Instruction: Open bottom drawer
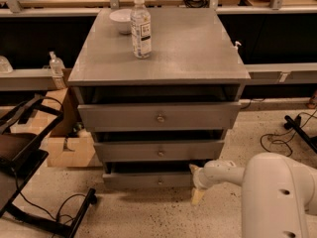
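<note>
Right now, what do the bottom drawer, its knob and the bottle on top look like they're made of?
The bottom drawer is probably wood painted matt grey, with a flat, dull front. Its knob is likely metal: small, round, slightly shiny. The bottle looks like clear plastic, see-through with a white cap and label. The gripper sits at the drawer's right end.

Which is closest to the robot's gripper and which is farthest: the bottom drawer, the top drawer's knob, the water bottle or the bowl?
The gripper is low down, at the right front of the cabinet.
1. the bottom drawer, right beside it
2. the top drawer knob, higher up, in the middle
3. the water bottle, on the cabinet top
4. the white bowl, behind the bottle, back left
</note>
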Available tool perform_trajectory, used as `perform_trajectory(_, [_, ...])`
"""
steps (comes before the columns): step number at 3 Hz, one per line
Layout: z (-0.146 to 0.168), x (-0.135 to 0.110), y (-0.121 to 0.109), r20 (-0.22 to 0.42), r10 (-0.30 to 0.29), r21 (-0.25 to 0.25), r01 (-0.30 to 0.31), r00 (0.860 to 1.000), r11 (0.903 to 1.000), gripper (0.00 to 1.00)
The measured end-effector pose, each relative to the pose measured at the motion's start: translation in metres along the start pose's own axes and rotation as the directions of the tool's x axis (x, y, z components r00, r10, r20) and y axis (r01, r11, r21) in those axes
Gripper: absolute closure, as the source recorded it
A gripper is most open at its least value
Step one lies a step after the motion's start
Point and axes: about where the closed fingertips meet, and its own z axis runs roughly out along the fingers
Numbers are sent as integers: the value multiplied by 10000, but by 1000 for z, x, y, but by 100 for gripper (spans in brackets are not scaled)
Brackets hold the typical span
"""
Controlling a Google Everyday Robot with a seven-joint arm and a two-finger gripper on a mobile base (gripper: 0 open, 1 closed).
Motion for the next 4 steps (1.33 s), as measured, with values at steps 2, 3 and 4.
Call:
perform_trajectory(2, [48, 0, -16, -892, -748, -538, 701, 9932, 9961, 1])
perform_trajectory(3, [64, -2, -23, -1096, -981, -770, 899, 9891, 9930, 23])
perform_trajectory(4, [78, -5, -17, -999, -862, -1053, 757, 9913, 9916, 54])
